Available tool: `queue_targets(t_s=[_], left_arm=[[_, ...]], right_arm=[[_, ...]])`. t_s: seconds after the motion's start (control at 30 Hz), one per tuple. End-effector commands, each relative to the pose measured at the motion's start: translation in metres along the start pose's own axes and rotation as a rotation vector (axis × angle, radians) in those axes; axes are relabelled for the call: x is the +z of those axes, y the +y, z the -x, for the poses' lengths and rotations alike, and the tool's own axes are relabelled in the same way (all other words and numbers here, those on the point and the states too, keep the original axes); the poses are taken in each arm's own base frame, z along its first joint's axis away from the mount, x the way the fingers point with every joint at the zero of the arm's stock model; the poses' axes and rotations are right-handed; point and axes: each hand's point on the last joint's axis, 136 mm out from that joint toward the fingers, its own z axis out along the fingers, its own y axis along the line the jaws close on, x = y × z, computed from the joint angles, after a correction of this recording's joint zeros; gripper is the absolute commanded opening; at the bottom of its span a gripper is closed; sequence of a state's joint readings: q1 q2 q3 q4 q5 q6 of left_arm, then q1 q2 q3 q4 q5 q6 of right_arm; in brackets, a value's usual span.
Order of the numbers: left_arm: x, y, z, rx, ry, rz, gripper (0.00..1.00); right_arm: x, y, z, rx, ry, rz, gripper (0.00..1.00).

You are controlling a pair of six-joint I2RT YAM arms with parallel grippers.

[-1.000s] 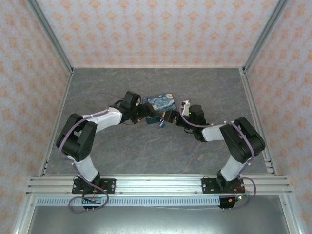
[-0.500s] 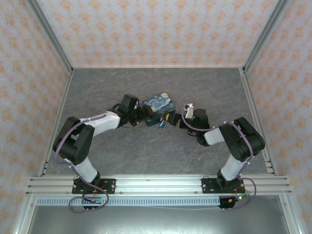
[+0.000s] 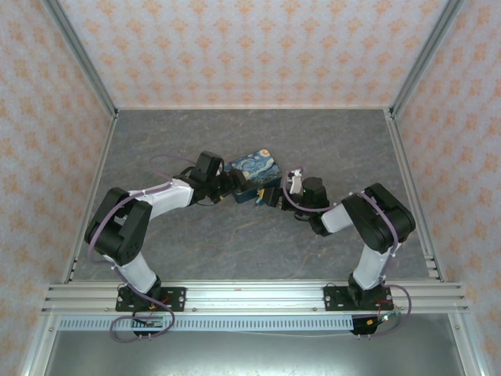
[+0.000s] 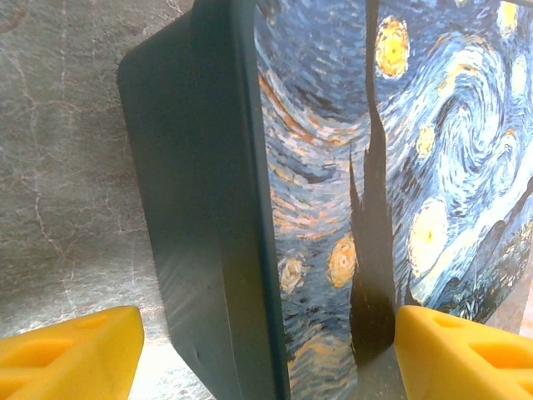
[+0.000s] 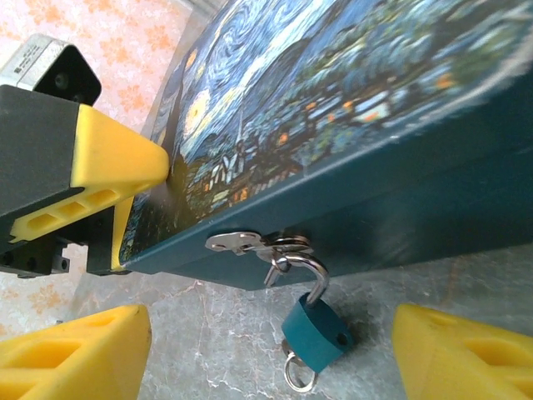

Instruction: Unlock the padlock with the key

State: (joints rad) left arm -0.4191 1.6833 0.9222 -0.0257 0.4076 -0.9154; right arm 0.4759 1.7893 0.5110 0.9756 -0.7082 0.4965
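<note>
The Starry Night tin [image 3: 254,167] lies mid-table, and my left gripper [image 3: 233,182] is shut across its thickness. One yellow finger [image 5: 125,162] presses on the lid, while the tin [image 4: 208,208] sits between the left gripper's [image 4: 266,350] fingers. The small teal padlock [image 5: 315,333] hangs from the silver hasp [image 5: 241,242] on the tin's [image 5: 375,108] front wall. One shackle leg is out of the body, leaving an empty hole. The key [image 5: 287,360] sticks in the padlock's underside with its ring below. My right gripper [image 5: 268,333] is open, level with the padlock [image 3: 257,200] and apart from it.
Grey marbled table [image 3: 196,141] with patterned walls on three sides and a metal rail [image 3: 250,298] along the near edge. Both arms meet at the tin in the middle. Free floor lies behind and in front of the tin.
The left gripper and tin shifted slightly left and turned, then stayed. The right wrist shifted slightly toward the near edge and its jaws narrowed a little.
</note>
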Motion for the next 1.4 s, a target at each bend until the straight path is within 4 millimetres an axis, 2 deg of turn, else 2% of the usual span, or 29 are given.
queue_targets(t_s=[0.0, 0.4, 0.6, 1.1, 1.37], left_arm=[[0.002, 0.029, -0.021, -0.002, 0.061, 0.126, 0.78], [0.001, 0.029, -0.021, -0.001, 0.059, 0.127, 0.78], [0.002, 0.030, -0.022, -0.003, 0.063, 0.131, 0.78], [0.001, 0.029, -0.022, -0.002, 0.062, 0.129, 0.78], [0.000, 0.030, -0.022, -0.003, 0.063, 0.131, 0.78]], right_arm=[[0.011, 0.017, 0.009, -0.062, -0.019, 0.066, 0.74], [0.022, 0.016, -0.002, -0.026, 0.010, 0.130, 0.68], [0.023, 0.019, -0.003, -0.030, 0.027, 0.148, 0.57], [0.024, 0.009, -0.009, -0.019, 0.047, 0.104, 0.29], [0.026, 0.006, -0.008, -0.010, 0.049, 0.088, 0.19]])
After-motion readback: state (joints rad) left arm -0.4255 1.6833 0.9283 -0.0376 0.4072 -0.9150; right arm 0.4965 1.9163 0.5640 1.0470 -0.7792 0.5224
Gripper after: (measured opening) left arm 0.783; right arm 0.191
